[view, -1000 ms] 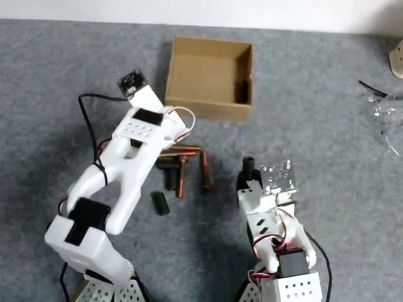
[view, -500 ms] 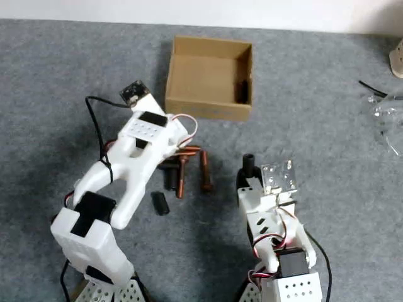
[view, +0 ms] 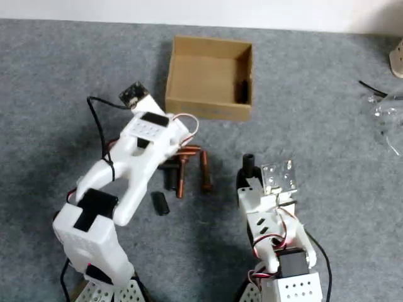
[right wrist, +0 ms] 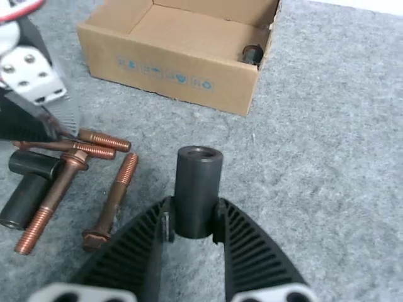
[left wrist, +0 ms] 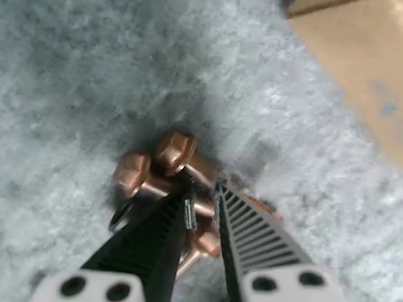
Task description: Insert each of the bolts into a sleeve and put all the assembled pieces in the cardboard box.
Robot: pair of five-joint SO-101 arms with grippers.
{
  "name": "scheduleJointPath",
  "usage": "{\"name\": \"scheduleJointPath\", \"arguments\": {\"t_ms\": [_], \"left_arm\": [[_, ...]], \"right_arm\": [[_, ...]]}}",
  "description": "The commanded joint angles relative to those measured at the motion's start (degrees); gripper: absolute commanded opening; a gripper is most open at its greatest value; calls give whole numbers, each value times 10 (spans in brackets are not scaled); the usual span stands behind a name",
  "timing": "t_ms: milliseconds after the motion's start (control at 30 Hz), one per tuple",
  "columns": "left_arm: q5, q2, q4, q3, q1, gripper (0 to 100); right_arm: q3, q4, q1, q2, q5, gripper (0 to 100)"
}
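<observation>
Right wrist view: the right gripper [right wrist: 192, 217] is clamped on a black sleeve [right wrist: 199, 182], held upright with its open bore facing up, above the grey felt table [view: 327, 94]. Just beyond the sleeve stands the cardboard box [right wrist: 170, 69], open at the top, with one dark piece [right wrist: 253, 53] resting in its near right corner against the side wall.

In the left wrist view, the left gripper [left wrist: 203, 189] points down onto a heap of copper bolts [left wrist: 173, 151], its jaws a narrow gap apart with the tips at the shanks; whether a bolt is pinched between them cannot be told.

Seen from the high view, the left arm stretches over the middle of the table, its gripper end near the front wall of the box. Beside it, two bolts lie roughly parallel, pointing toward the box: one bolt [view: 206, 170] lies clear of the arm and the second bolt [view: 182, 177] just beside it. More bolts lie crosswise under the arm. A loose sleeve [view: 170, 177] lies next to them, and another sleeve [view: 160, 202] lies a little apart, closer to the arm bases. The right arm sits well apart from the heap.
</observation>
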Motion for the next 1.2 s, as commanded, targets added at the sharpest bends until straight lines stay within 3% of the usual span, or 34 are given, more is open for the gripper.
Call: {"name": "scheduleJointPath", "arguments": {"t_ms": [0, 733, 933, 1167], "left_arm": [[5, 21, -8, -30, 6, 74], [36, 36, -10, -36, 4, 74], [47, 36, -7, -60, -27, 74], [50, 37, 11, -60, -2, 74]], "right_arm": [[15, -22, 2, -8, 7, 5], [33, -23, 1, -8, 31, 5], [33, -23, 1, -8, 31, 5], [33, -24, 1, -8, 31, 5]]}}
